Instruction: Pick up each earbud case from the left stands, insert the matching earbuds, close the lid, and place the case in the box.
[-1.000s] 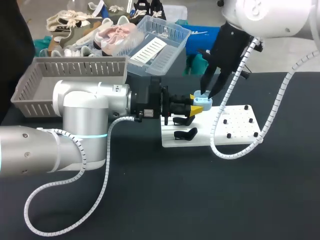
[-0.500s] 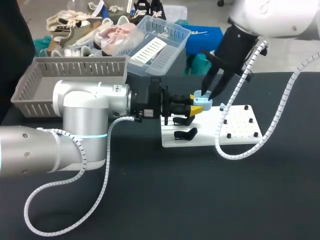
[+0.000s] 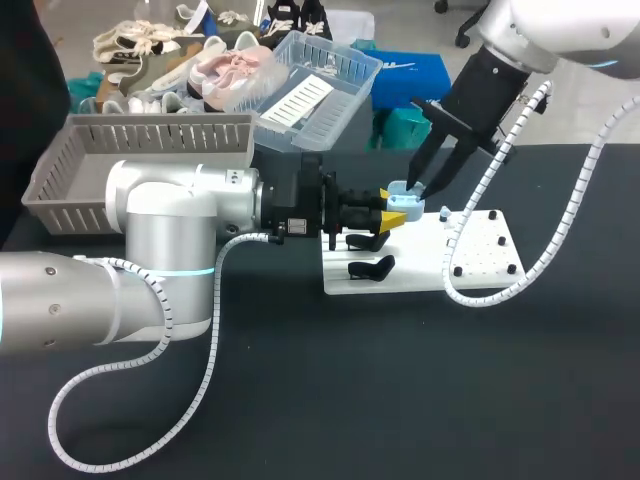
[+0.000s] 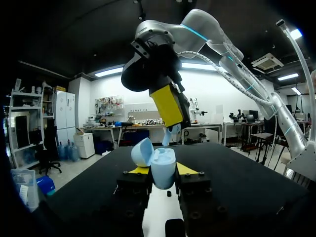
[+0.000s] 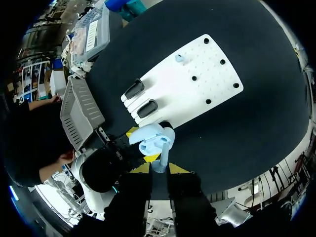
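Our left pincer (image 4: 163, 171) clamps the open case (image 4: 159, 158), right pincer (image 5: 161, 168) pinches an earbud (image 5: 163, 157) above it; misaligned, it may jam.

You had a black table (image 3: 420, 400) beneath the work; its matte top was plain, flat and evenly dark from the near edge to the far edge.

My left arm (image 3: 150, 260) is a fat silver cylinder with a thin cyan ring. It narrows to a black wrist and the yellow-tipped left gripper (image 3: 392, 215). A white coiled cable (image 3: 212, 340) trails toward seven o'clock. My right arm (image 3: 545, 35) is silver too, with a black wrist. Its own coiled cable (image 3: 570, 205) hangs at four o'clock.
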`<move>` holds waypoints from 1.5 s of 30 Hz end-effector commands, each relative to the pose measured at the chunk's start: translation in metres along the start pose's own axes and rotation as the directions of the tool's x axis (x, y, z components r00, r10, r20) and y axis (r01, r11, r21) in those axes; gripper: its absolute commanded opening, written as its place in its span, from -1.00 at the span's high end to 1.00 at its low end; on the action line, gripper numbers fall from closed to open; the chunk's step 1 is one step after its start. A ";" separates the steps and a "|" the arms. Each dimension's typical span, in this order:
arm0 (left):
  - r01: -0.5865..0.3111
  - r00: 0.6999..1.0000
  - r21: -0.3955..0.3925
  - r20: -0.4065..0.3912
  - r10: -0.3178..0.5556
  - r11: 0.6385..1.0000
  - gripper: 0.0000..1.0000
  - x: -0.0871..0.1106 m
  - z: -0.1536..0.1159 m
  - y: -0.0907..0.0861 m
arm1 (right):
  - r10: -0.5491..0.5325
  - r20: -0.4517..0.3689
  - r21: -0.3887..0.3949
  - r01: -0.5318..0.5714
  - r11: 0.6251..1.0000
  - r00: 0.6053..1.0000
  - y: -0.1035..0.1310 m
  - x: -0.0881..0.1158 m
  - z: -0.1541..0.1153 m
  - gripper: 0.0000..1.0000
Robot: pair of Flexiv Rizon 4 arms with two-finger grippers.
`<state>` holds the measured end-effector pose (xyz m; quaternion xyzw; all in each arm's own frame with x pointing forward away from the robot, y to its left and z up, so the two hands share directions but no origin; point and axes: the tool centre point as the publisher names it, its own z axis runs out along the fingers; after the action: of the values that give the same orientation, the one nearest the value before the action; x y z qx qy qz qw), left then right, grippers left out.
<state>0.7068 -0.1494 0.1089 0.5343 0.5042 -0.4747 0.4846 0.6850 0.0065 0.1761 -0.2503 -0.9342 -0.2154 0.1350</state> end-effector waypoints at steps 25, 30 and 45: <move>-0.001 1.000 -0.001 0.002 0.001 1.000 1.00 0.001 0.000 0.000 | -0.027 -0.161 0.007 0.029 1.000 0.987 0.008 -0.009 -0.008 1.00; -0.001 1.000 -0.001 0.002 0.001 1.000 1.00 0.001 0.000 0.000 | -0.022 -0.167 0.014 0.024 1.000 0.986 0.006 -0.009 -0.007 1.00; -0.001 1.000 -0.001 0.002 0.001 1.000 1.00 0.001 0.000 0.000 | -0.020 -0.184 0.029 0.026 0.999 0.983 0.005 -0.010 -0.003 1.00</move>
<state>0.7068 -0.1494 0.1089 0.5343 0.5043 -0.4748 0.4846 0.6939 0.0050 0.1771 -0.2180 -0.9240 -0.2250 0.2191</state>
